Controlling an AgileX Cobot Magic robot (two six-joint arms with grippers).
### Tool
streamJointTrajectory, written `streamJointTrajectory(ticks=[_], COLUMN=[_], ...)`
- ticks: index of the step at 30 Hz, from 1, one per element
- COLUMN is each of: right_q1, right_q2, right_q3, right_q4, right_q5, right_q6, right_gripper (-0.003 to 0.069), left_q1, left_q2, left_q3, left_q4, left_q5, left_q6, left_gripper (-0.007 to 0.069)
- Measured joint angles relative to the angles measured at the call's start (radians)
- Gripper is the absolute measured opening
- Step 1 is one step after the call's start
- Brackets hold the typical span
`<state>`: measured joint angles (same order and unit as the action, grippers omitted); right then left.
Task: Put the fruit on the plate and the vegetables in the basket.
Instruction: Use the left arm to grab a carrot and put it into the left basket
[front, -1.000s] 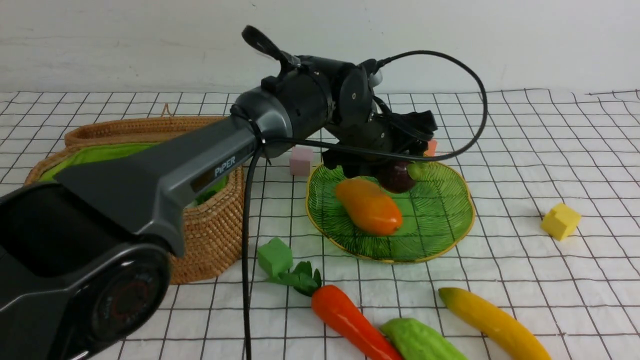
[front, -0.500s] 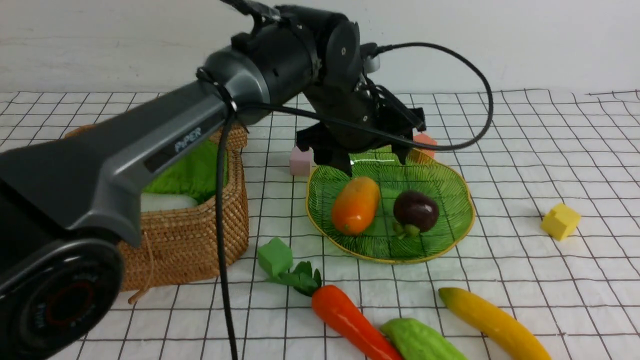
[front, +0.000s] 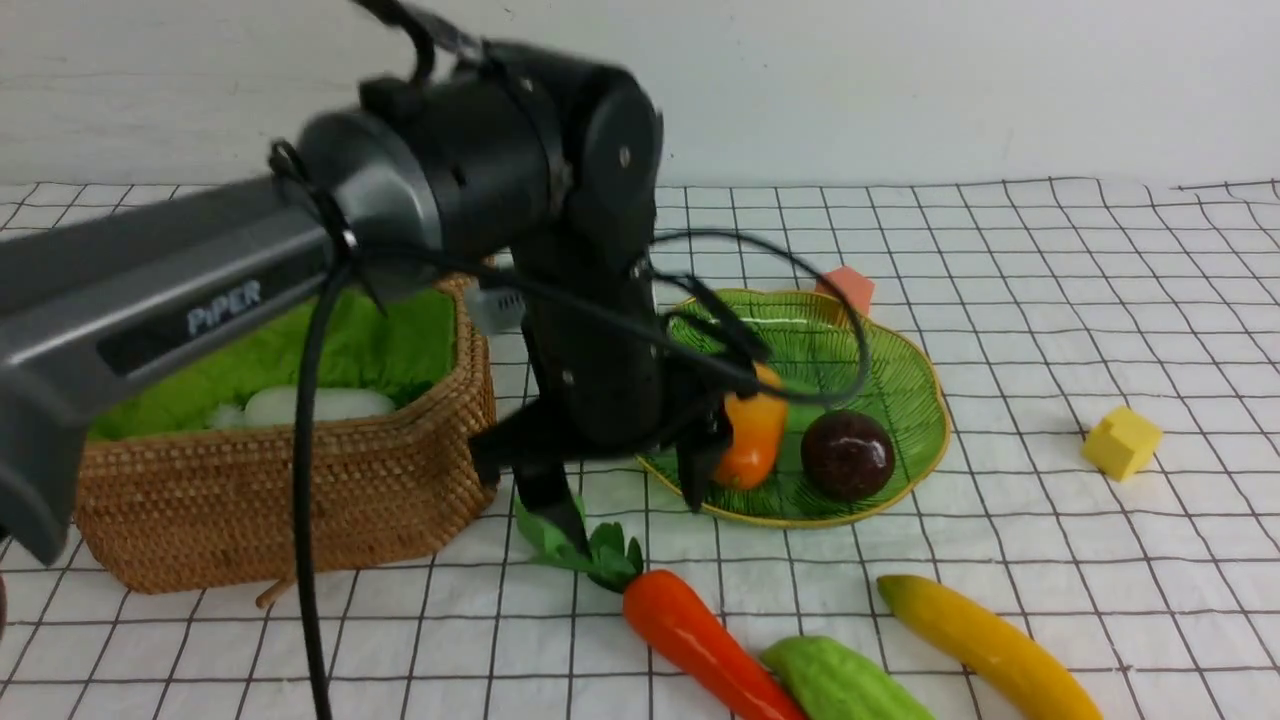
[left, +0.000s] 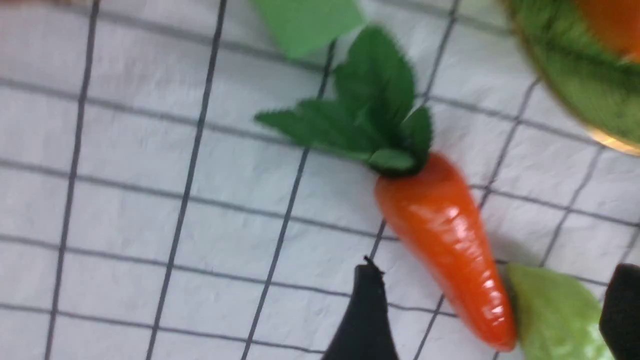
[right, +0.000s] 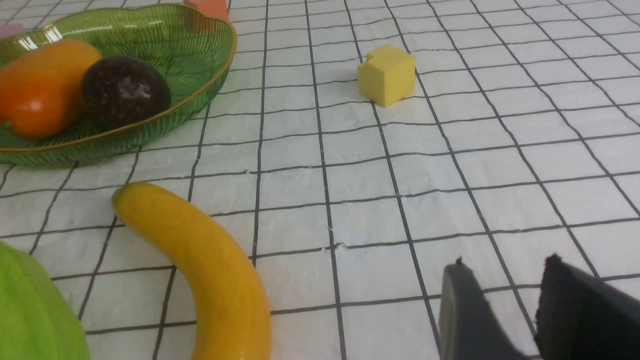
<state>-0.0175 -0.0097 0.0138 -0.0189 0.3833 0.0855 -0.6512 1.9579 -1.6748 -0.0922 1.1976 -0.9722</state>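
The mango (front: 752, 440) and the mangosteen (front: 848, 455) lie on the green plate (front: 900, 380). The banana (front: 990, 645), the carrot (front: 690, 635) and the gourd (front: 840, 685) lie on the cloth near the front edge. The radish (front: 320, 403) lies in the basket (front: 300, 500). My left gripper (front: 625, 490) points down, open and empty, just above the carrot's leaves. In the left wrist view the carrot (left: 445, 245) and the gourd (left: 555, 310) lie between the spread fingers of the left gripper (left: 495, 270). My right gripper (right: 505, 270) is slightly open and empty, low over the cloth beside the banana (right: 200, 265).
A green cube (left: 307, 22) sits by the carrot's leaves, mostly hidden behind a finger in the front view. A yellow cube (front: 1122, 441) lies right of the plate. A salmon cube (front: 848, 288) sits behind the plate. The left arm's cable hangs in front of the basket.
My left gripper let go of the mangosteen onto the plate, then swung back from over the plate to above the carrot. The mango shifted on the plate.
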Motion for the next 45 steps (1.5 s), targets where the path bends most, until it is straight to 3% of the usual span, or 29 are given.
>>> streamJointTrajectory(ticks=[5,14,19,22,28,33,35,40,45], right_q1=[0.000,0.000,0.000,0.000,0.000,0.000,0.000,0.000,0.000], right_q2=[0.000,0.000,0.000,0.000,0.000,0.000,0.000,0.000,0.000], right_q3=[0.000,0.000,0.000,0.000,0.000,0.000,0.000,0.000,0.000], right_q4=[0.000,0.000,0.000,0.000,0.000,0.000,0.000,0.000,0.000], right_q5=[0.000,0.000,0.000,0.000,0.000,0.000,0.000,0.000,0.000], right_q6=[0.000,0.000,0.000,0.000,0.000,0.000,0.000,0.000,0.000], right_gripper=[0.0238,0.0238,0.0238,0.0238,0.0238,0.0238,0.0238,0.0238,0.0238], left_q1=[-0.057,-0.063,-0.060,-0.051,-0.002,0.178,0.311,0.551,0.635], left_q2=[0.007,0.118,0.147,0.120,-0.074,-0.347,-0.417,-0.422,-0.322], left_q3=[0.102,0.113,0.115,0.117,0.117,0.117,0.117,0.117,0.117], left_q4=[-0.008,-0.014,-0.029,-0.030,-0.030,-0.040,-0.038,-0.016,-0.041], left_q5=[-0.094,-0.197,-0.163,-0.129,-0.066,-0.084,-0.114,-0.159,-0.173], left_q6=[-0.045,-0.072,-0.028,-0.014,0.047,0.099,0.096,0.041,-0.034], left_gripper=[0.0568,0.0561,0.0449,0.0311,0.0309,0.0309,0.0309,0.0309,0.0309])
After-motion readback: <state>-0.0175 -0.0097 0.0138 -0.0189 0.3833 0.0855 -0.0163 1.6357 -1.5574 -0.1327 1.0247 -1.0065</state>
